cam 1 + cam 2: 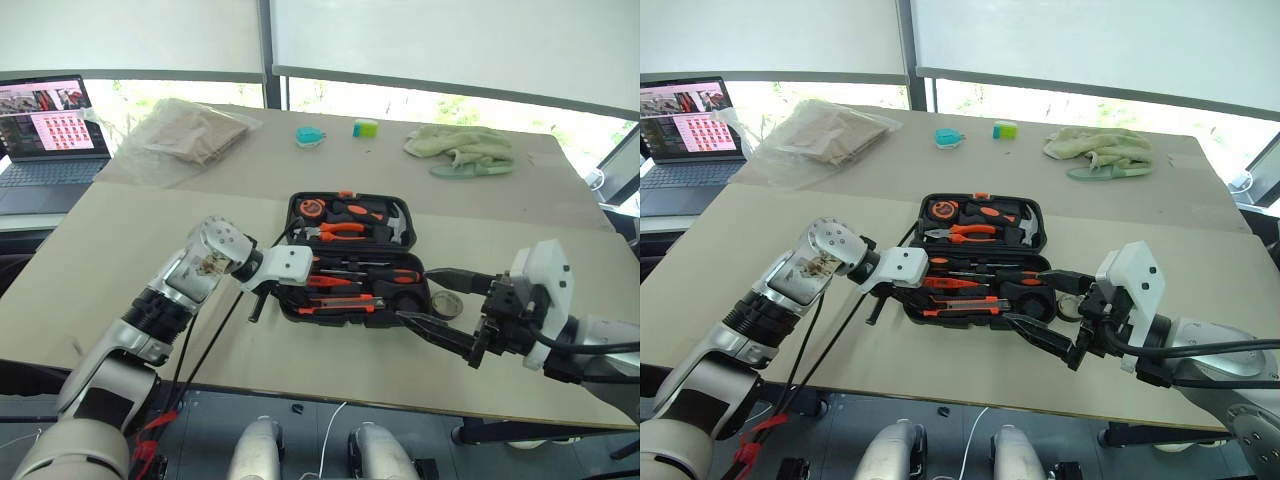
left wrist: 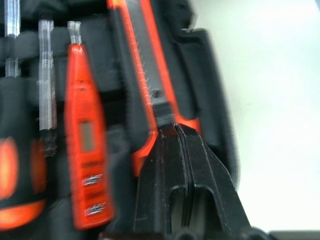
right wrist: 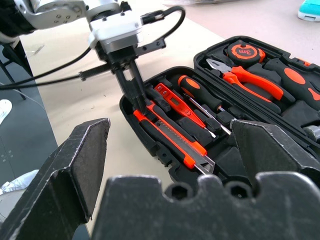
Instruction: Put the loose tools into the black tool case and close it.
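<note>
Nearest, at about four o'clock on the table, the right gripper [image 1: 437, 306] hangs off the case's right end with its two blunt, pitted black fingers spread wide apart, nothing between them. Just past its tips a small greyish ring [image 1: 446, 304] lies flat on the matte tan table [image 1: 120, 240], close beside the case's right edge.

At the centre sits the black tool case [image 1: 293, 312], a moulded-plastic clamshell lying open, its rounded recesses holding tools. In the near half the long utility knife [image 3: 172, 138] (orange edging on a black body, metal blade tip) lies in the frontmost slot. The left gripper [image 3: 136, 98] comes in from nine o'clock, its slim black fingers pressed together, tips down on the knife's left end; whether they pinch it or merely press it I cannot tell. Behind the knife lie a flat orange tester-style screwdriver [image 3: 176, 103] and a round-handled screwdriver [image 3: 199, 95] with an orange-and-black grip and steel shaft.

The far half holds orange-handled pliers [image 1: 340, 230] and a round tape measure [image 1: 311, 208].

Farther, at one o'clock, a crumpled pale green cloth [image 1: 460, 147]; at ten o'clock, a clear plastic bag [image 1: 185, 135] and an open laptop [image 1: 50, 135].
</note>
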Controlling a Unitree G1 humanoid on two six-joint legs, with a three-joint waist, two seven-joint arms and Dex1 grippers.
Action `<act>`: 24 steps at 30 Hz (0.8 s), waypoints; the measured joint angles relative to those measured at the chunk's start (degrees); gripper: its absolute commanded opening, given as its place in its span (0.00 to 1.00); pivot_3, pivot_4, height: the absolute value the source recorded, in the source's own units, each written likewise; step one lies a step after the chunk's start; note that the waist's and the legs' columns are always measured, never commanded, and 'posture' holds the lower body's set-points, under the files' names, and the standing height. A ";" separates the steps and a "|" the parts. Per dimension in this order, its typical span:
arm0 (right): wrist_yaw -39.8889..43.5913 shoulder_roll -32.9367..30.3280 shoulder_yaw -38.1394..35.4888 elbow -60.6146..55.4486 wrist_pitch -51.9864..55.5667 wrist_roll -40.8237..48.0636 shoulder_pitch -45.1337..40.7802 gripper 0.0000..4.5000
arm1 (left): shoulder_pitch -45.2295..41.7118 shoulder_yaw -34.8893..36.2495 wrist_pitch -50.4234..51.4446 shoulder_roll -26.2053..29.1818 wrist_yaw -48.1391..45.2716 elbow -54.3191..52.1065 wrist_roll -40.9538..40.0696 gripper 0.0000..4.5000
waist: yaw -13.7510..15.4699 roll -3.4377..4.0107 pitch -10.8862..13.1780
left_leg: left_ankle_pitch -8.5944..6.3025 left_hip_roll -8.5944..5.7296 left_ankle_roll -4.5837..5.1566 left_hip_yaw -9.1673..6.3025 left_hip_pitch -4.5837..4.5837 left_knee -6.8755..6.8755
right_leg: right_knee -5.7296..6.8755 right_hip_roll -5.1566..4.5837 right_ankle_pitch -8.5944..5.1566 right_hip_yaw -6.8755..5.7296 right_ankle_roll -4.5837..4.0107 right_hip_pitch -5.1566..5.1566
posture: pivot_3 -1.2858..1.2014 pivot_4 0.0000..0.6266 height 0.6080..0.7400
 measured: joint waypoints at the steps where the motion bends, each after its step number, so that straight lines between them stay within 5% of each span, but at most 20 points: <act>1: -0.05 0.00 0.13 0.03 0.00 0.03 -0.26 1.00 | 0.09 -0.25 -0.96 -0.10 0.23 0.26 0.31 0.00 | 0.00 0.00 0.00 | 0.00 0.00 0.00 -0.01 0.13 -0.01 | -0.08 0.00 0.00 -0.02 0.00 0.18 | 0.52 0.24 1.00; 13: 0.47 -0.03 0.09 0.39 0.00 -0.25 0.85 1.00 | -5.10 2.77 6.90 -6.17 -1.35 1.58 -4.99 0.00 | 0.03 0.02 -0.01 | -0.01 -0.04 0.03 -0.12 0.11 0.00 | -0.36 0.00 -0.01 -0.11 0.08 0.42 | 0.52 0.24 1.00; 24: -0.82 0.02 0.25 0.42 0.00 -0.46 0.71 1.00 | -7.06 -2.55 -4.74 -15.76 6.85 14.65 2.51 0.00 | -0.26 0.01 0.01 | -0.02 -0.06 0.06 -0.16 0.11 -0.02 | -0.38 0.02 -0.01 -0.07 0.08 0.42 | 0.52 0.24 1.00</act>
